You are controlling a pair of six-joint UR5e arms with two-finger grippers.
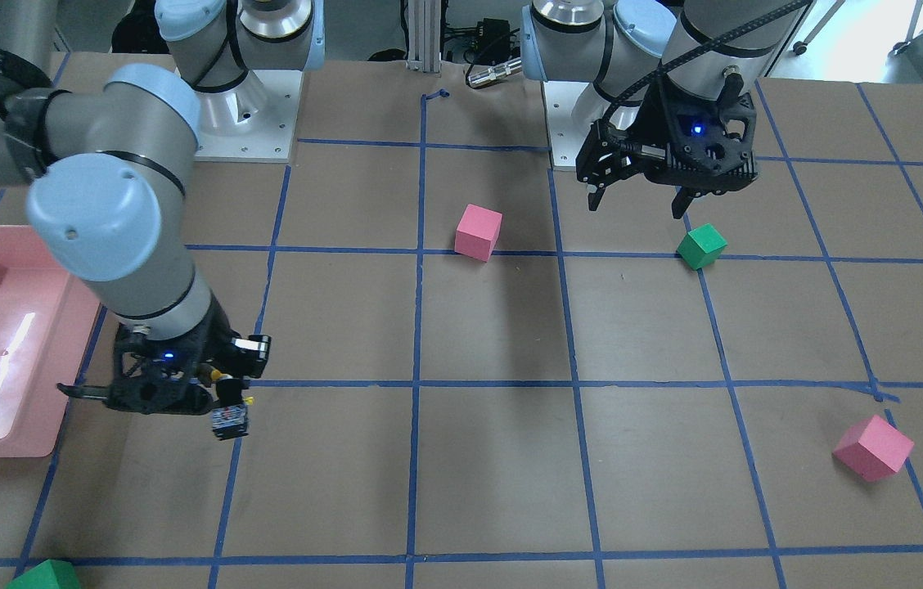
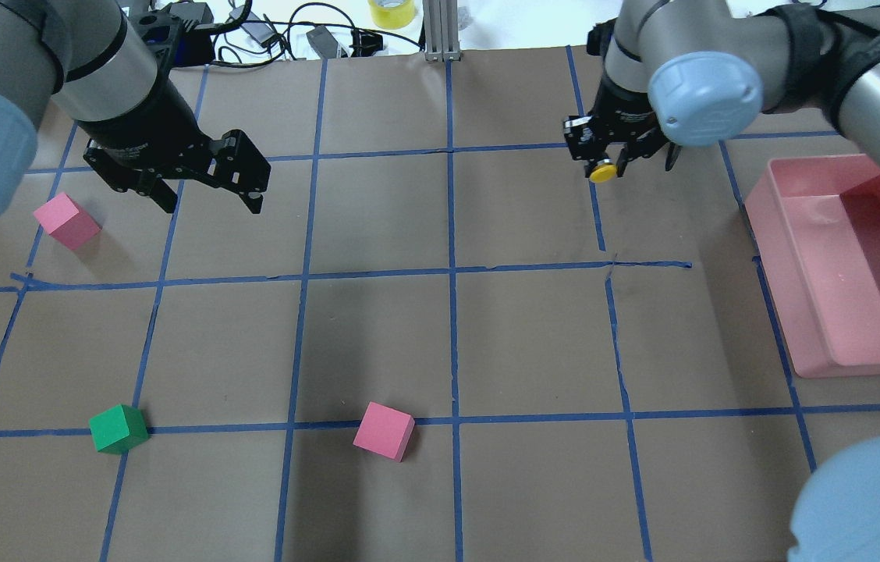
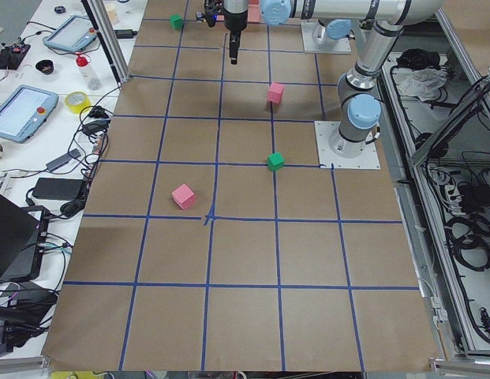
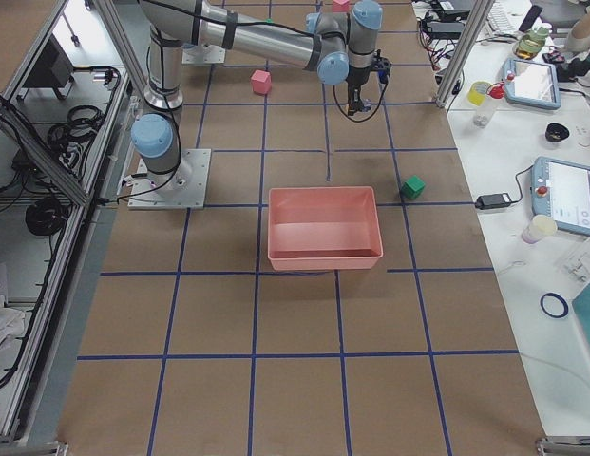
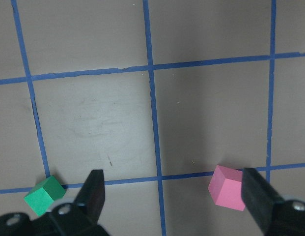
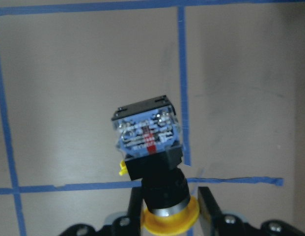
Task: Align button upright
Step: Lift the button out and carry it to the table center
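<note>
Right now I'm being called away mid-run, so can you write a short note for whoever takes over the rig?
Right gripper: shut on the button, fingers at its black neck, yellow cap toward the palm, contact block pointing away; it appears to be held off the table.
Left gripper: open, empty, above the table.
Done: button picked up.
Left: stand it upright on the table, then release.

Right claw (image 2: 608, 158) grips the button (image 2: 602, 172) (held aloft); left claw (image 2: 212, 204) hangs spread.
</note>
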